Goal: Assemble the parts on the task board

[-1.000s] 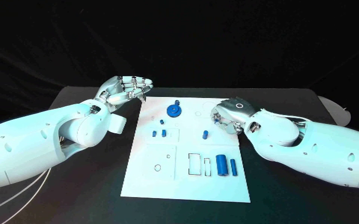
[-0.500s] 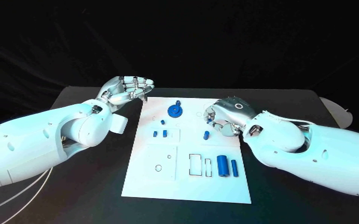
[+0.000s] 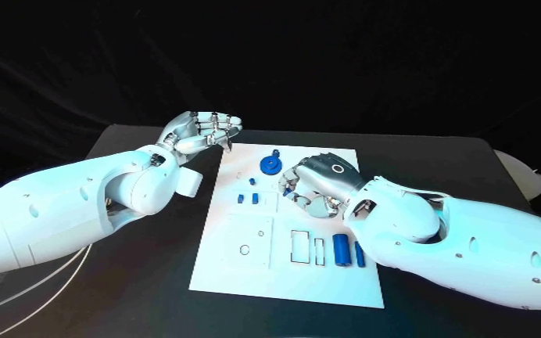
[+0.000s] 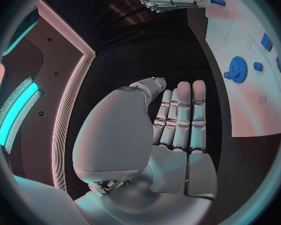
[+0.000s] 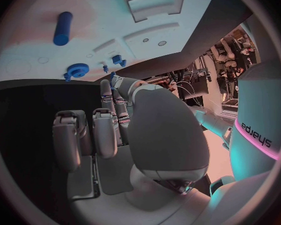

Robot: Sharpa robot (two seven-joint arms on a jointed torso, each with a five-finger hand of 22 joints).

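**A:** Where does the work stand?

**B:** The flat white rectangular task board (image 3: 242,271) lies in the middle of the black table (image 3: 135,291). Near its twelve o'clock edge lies a round blue toothed gear (image 3: 270,165). Two small blue pegs (image 3: 248,197) sit at about ten o'clock from the board's centre. A fat blue cylinder (image 3: 342,247) and a slimmer blue rod (image 3: 359,253) lie side by side at about four o'clock, just beside two empty rectangular slots (image 3: 304,247).

**A:** And the hands?

**B:** The silver left hand (image 3: 206,132) hangs off the board's eleven o'clock corner, fingers curled in; the left wrist view shows nothing in them, so I read it as part open and empty. The silver right hand (image 3: 317,184) hovers over the board's centre, at five o'clock from the gear, knuckles up and fingers bent under. It holds a small blue peg at its fingertips.

**A:** What is the step, in your view?

**B:** The right hand is carrying the peg over the board. To do it well, I would come down straight, keep the piece pinched at its sides, and avoid nudging the gear. The left hand could steady the board's edge; a light plate may slide under a sideways push.
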